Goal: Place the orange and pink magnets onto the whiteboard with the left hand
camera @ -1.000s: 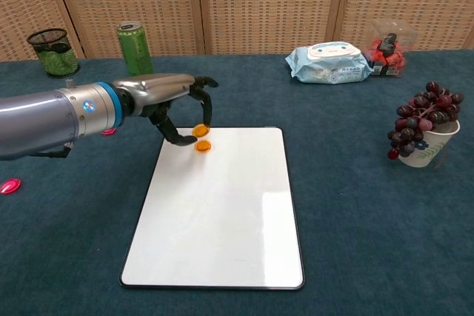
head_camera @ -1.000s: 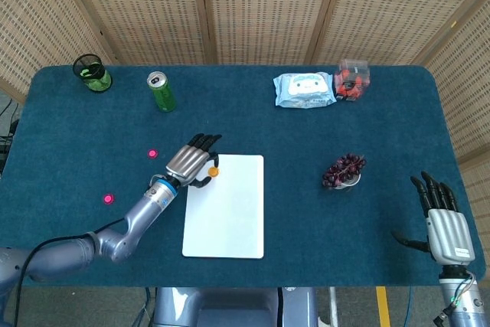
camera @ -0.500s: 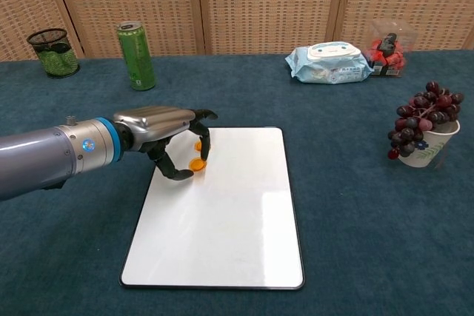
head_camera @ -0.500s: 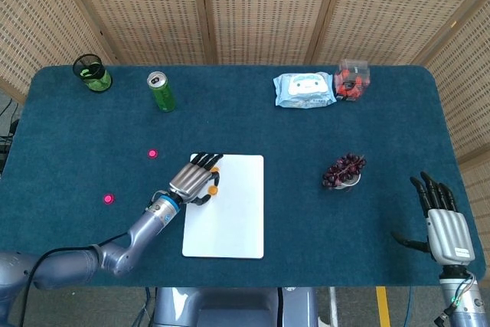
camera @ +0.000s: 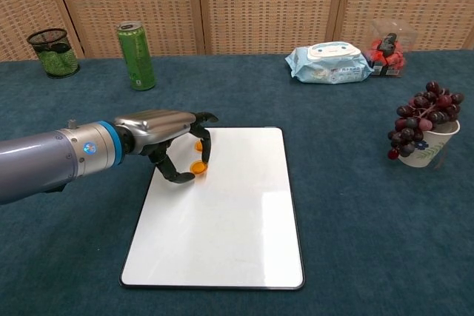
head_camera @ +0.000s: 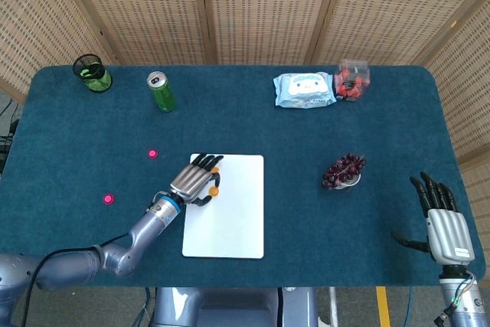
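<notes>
The whiteboard (head_camera: 230, 212) (camera: 222, 220) lies flat at the table's front centre. My left hand (head_camera: 195, 182) (camera: 164, 132) hovers low over its far left corner and pinches an orange magnet (head_camera: 213, 188) (camera: 198, 167) between thumb and fingertip, right at the board's surface. A second orange magnet (camera: 196, 146) shows behind the fingers. Two pink magnets (head_camera: 152, 154) (head_camera: 108, 198) lie on the cloth left of the board. My right hand (head_camera: 442, 218) rests open at the front right, seen only in the head view.
A green can (head_camera: 161, 91) (camera: 135, 56) and a mesh cup (head_camera: 92, 73) (camera: 52, 52) stand at the back left. A wipes pack (head_camera: 305, 90) (camera: 329, 62) and a red-filled box (head_camera: 352, 80) (camera: 387, 48) sit at the back right. Grapes in a cup (head_camera: 343, 171) (camera: 424, 129) stand right of the board.
My left hand moved down from beyond the board's far left corner onto the board with the orange magnet, then barely shifted. The right hand has stayed still.
</notes>
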